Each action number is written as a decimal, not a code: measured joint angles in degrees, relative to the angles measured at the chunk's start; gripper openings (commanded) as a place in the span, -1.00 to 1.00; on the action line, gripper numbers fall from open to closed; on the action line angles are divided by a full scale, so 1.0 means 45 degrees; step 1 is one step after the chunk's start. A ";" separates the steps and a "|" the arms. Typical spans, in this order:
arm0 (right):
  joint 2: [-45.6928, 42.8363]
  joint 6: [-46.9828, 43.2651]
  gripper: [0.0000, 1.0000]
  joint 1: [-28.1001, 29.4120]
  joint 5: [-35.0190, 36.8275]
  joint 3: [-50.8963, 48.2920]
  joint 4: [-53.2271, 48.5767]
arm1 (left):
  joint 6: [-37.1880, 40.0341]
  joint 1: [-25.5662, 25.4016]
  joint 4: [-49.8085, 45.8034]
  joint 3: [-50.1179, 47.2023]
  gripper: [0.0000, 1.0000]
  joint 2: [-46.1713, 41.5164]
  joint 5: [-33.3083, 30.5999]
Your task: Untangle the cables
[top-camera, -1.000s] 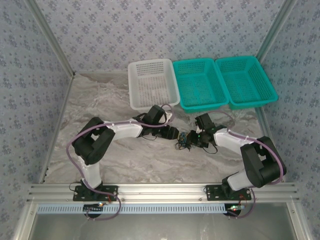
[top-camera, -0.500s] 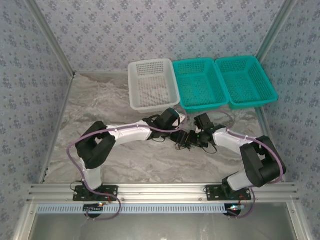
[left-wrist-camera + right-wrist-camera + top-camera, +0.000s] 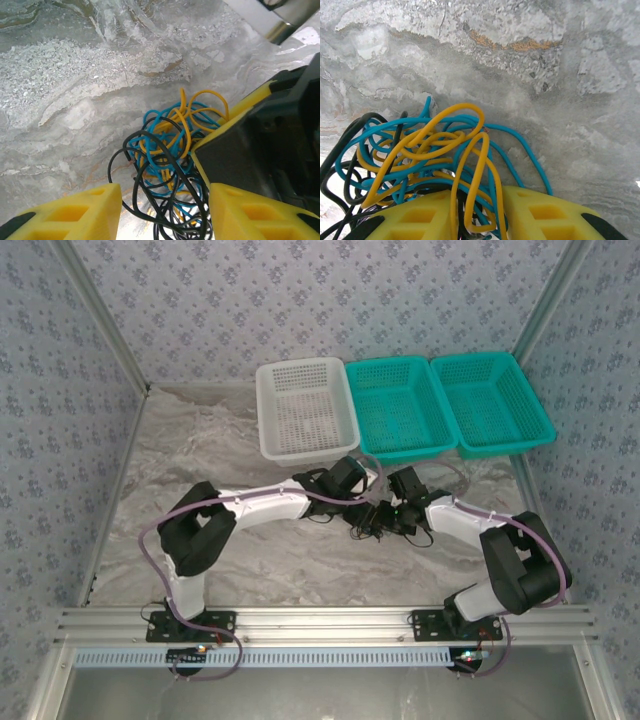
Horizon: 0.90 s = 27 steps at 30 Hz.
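Note:
The cables (image 3: 368,524) are a knotted clump of black, blue and yellow cords on the marbled table, between the two arms. In the left wrist view the clump (image 3: 170,150) lies in the gap of my left gripper (image 3: 165,202). Its yellow fingers (image 3: 75,212) stand apart on either side of the black loops, so it is open. My right gripper (image 3: 490,207) is partly open around yellow and blue strands of the cables (image 3: 435,150), lying between its pads. From above, the left gripper (image 3: 362,508) and right gripper (image 3: 392,518) meet at the clump.
Three baskets stand in a row at the back: a white basket (image 3: 305,410) and two teal baskets (image 3: 400,405) (image 3: 492,400). The right gripper's black and yellow finger (image 3: 245,145) crowds the right side of the left wrist view. Bare table lies to the left.
My left arm has reached to the right until its fingers straddle the clump, and its jaws have narrowed. The right gripper has stayed in place.

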 measured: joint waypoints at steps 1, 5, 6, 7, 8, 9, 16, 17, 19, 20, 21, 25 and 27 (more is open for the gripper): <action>0.0000 0.0034 -0.39 0.0000 -0.0005 0.0000 0.0000 | 0.0049 0.0000 -0.0029 0.0010 -0.36 0.0058 -0.0102; -0.0024 0.0049 -0.39 0.0010 0.0015 0.0000 -0.0005 | 0.0053 -0.0010 -0.0282 0.0005 -0.81 0.0121 -0.0622; -0.0029 0.0058 -0.39 0.0024 0.0049 0.0000 -0.0010 | 0.0010 -0.0010 -0.0257 0.0005 -0.94 0.0117 -0.0704; -0.0044 0.0087 -0.40 0.0034 0.0083 0.0000 -0.0015 | -0.0024 -0.0010 -0.0253 0.0000 -1.00 0.0112 -0.0758; -0.0073 0.0102 -0.42 0.0058 0.0165 0.0000 -0.0039 | -0.0112 -0.0010 -0.0248 -0.0010 -1.00 0.0107 -0.0792; -0.0097 0.0141 -0.46 0.0063 0.0291 0.0000 -0.0073 | -0.0136 -0.0010 -0.0228 -0.0044 -1.00 0.0078 -0.0855; -0.0491 0.0442 -0.83 0.0019 0.1812 -0.0015 -0.0748 | -0.1433 0.0568 0.0471 -0.1394 -1.00 -0.1025 -0.0607; -0.0573 0.0471 -0.84 -0.0005 0.2045 -0.0029 -0.0884 | -0.1739 0.0782 0.0729 -0.1724 -1.00 -0.1282 -0.0549; -0.0738 0.0481 -0.85 -0.0083 0.2472 -0.0083 -0.1161 | -0.2331 0.1243 0.1229 -0.2385 -1.00 -0.1744 -0.0379; -0.0801 0.0481 -0.85 -0.0112 0.2642 -0.0097 -0.1277 | -0.2579 0.1433 0.1443 -0.2647 -1.00 -0.1894 -0.0301; -0.0884 0.0481 -0.84 -0.0136 0.2807 -0.0112 -0.1404 | -0.2827 0.1651 0.1622 -0.2875 -1.00 -0.2006 -0.0219; -0.1185 0.0529 -0.76 -0.0194 0.3220 -0.0170 -0.1739 | -0.3473 0.2069 0.1962 -0.3225 -1.00 -0.2040 0.0097; -0.1384 0.0646 -0.73 -0.0199 0.3434 -0.0219 -0.1875 | -0.3721 0.2064 0.2098 -0.3283 -1.00 -0.2040 0.0175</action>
